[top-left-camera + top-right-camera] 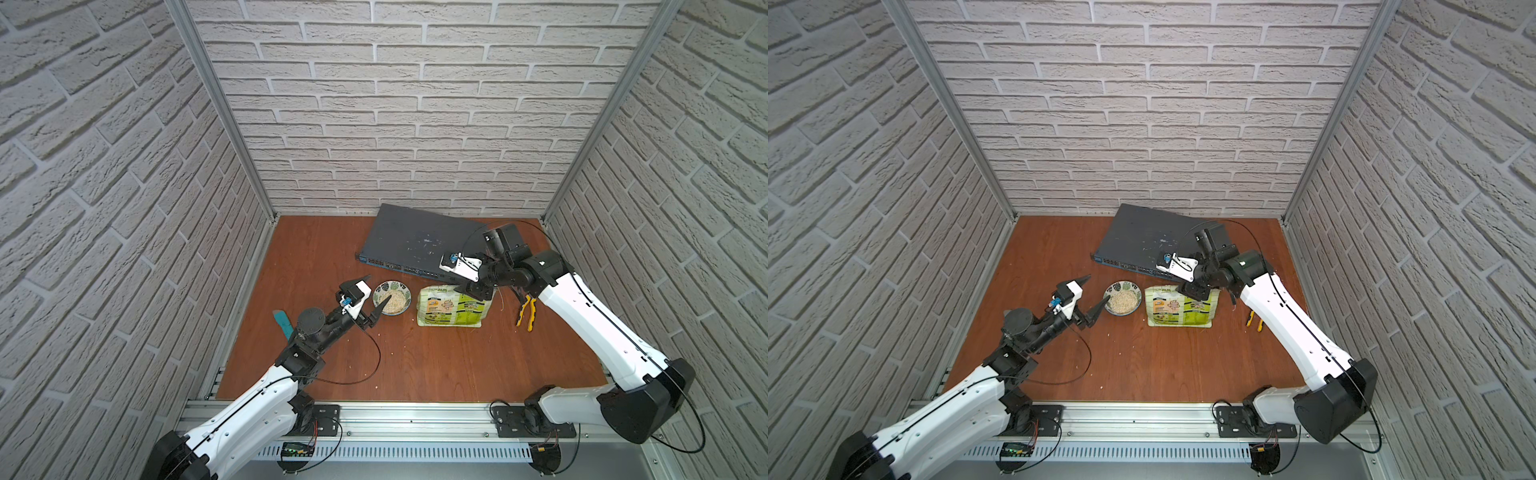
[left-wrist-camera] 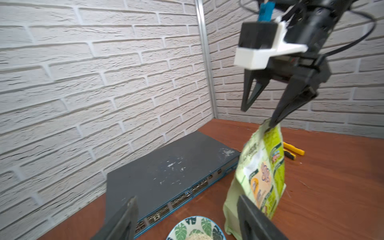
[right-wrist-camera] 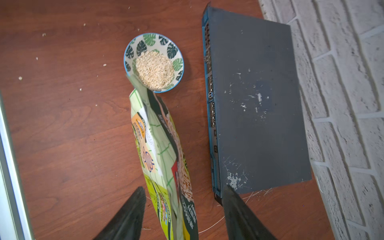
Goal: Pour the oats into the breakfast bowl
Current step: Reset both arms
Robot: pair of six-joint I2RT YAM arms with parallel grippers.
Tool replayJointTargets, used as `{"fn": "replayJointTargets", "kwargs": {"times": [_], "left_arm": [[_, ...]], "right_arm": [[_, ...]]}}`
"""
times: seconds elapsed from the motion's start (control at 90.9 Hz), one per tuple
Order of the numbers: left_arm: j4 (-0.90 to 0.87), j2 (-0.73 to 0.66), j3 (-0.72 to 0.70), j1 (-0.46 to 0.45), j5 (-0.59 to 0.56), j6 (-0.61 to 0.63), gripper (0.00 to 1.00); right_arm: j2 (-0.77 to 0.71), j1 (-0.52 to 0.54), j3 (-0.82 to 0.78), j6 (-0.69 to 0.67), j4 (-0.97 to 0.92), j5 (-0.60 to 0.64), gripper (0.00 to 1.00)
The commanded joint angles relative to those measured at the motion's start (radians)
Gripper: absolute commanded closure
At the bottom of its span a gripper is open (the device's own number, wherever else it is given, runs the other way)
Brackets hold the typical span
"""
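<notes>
Oats point(image 3: 154, 69) heaped in breakfast bowl point(image 3: 149, 39), mid table point(image 1: 415, 365); few stray flakes on wood. Pouch point(image 1: 453, 309) upright, just beside bowl. L gripper point(image 1: 379, 286): jaws apart, empty, near bowl. R gripper point(image 2: 258, 117): jaws apart astride pouch top, one tip touching its edge. Network switch point(image 1: 415, 237) behind.
</notes>
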Motion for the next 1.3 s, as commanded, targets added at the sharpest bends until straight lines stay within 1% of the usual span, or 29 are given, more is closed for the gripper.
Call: {"fn": "replayJointTargets", "kwargs": {"times": [0.0,0.077,0.099,0.143,0.231,0.352,0.418,0.473,0.55,0.616,0.693,0.737,0.814,0.88,0.979,1.067,1.155,1.243,1.287], "left_arm": [[-0.071,-0.052,0.018,0.016,-0.21,-0.038,0.19],[-0.114,-0.067,0.036,0.025,-0.348,-0.062,0.16],[-0.127,-0.07,0.042,0.028,-0.391,-0.07,0.14],[-0.146,-0.072,0.052,0.039,-0.462,-0.088,0.13],[-0.186,-0.078,0.065,0.063,-0.542,-0.103,0.11],[-0.225,-0.086,0.072,0.111,-0.658,-0.148,0.09],[-0.242,-0.096,0.068,0.141,-0.693,-0.164,0.08],[-0.251,-0.107,0.062,0.17,-0.711,-0.18,0.07],[-0.265,-0.124,0.055,0.212,-0.724,-0.206,0.06],[-0.275,-0.139,0.049,0.244,-0.731,-0.223,0.05],[-0.276,-0.154,0.034,0.269,-0.735,-0.225,0.05],[-0.275,-0.157,0.025,0.281,-0.744,-0.226,0.04],[-0.283,-0.152,0.013,0.3,-0.768,-0.234,0.03],[-0.294,-0.14,0.007,0.313,-0.781,-0.24,0.02],[-0.309,-0.115,-0.004,0.325,-0.803,-0.256,0.02],[-0.31,-0.084,-0.011,0.338,-0.808,-0.267,0.02],[-0.296,-0.053,-0.024,0.356,-0.798,-0.272,0.02],[-0.281,-0.022,-0.037,0.383,-0.769,-0.295,0.02],[-0.268,-0.006,-0.045,0.401,-0.744,-0.304,0.02]], "right_arm": [[-0.078,-0.041,0.046,0.117,0.074,0.017,0.33],[-0.114,-0.089,0.039,0.201,0.141,0.099,0.31],[-0.124,-0.103,0.033,0.243,0.159,0.125,0.3],[-0.14,-0.15,0.02,0.293,0.185,0.164,0.29],[-0.171,-0.263,-0.045,0.398,0.243,0.213,0.27],[-0.235,-0.407,-0.22,0.564,0.363,0.231,0.27],[-0.272,-0.47,-0.316,0.64,0.439,0.293,0.25],[-0.299,-0.494,-0.402,0.695,0.493,0.354,0.22],[-0.327,-0.512,-0.5,0.749,0.562,0.406,0.19],[-0.348,-0.518,-0.577,0.792,0.64,0.425,0.17],[-0.359,-0.521,-0.71,0.835,0.779,0.435,0.1],[-0.35,-0.524,-0.769,0.856,0.861,0.445,0.07],[-0.294,-0.526,-0.844,0.884,0.961,0.46,0.06],[-0.244,-0.526,-0.897,0.905,1.061,0.445,0.06],[-0.177,-0.524,-0.985,0.923,1.259,0.426,0.06],[-0.103,-0.524,-1.037,0.902,1.442,0.398,0.04],[-0.029,-0.523,-1.084,0.885,1.621,0.353,0.0],[0.023,-0.513,-1.099,0.876,1.738,0.311,0.0],[0.05,-0.505,-1.094,0.866,1.748,0.307,0.0]]}}
